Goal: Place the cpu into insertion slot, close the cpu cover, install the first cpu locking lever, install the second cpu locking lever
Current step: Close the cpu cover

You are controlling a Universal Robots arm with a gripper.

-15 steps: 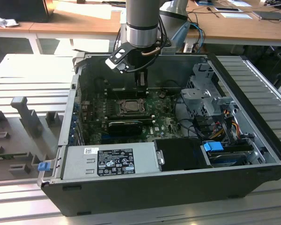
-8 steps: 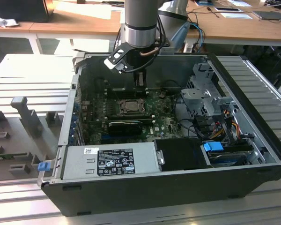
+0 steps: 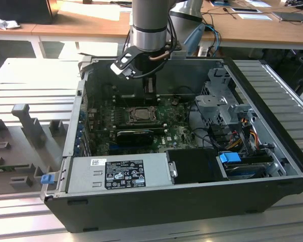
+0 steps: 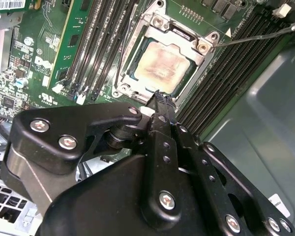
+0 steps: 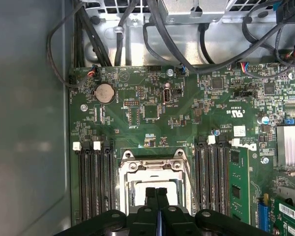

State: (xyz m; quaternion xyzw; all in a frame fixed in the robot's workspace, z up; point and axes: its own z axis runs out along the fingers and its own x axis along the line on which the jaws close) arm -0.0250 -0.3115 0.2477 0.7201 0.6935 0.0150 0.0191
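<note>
Ribbed grey worktop [image 3: 285, 85], with an open computer case [image 3: 192, 204] lying on it. The cpu [image 4: 160, 66] is square, with a pale beige, blotchy face. It sits flat in the insertion slot [image 3: 140, 115], and the cpu cover [image 4: 182, 33] appears down around it. Directly over one socket edge hangs the end effector [image 4: 161, 96], fingers pressed together, pinching nothing. A thin wire lever [image 4: 255, 35] juts from a corner, likely unlatched.
</note>
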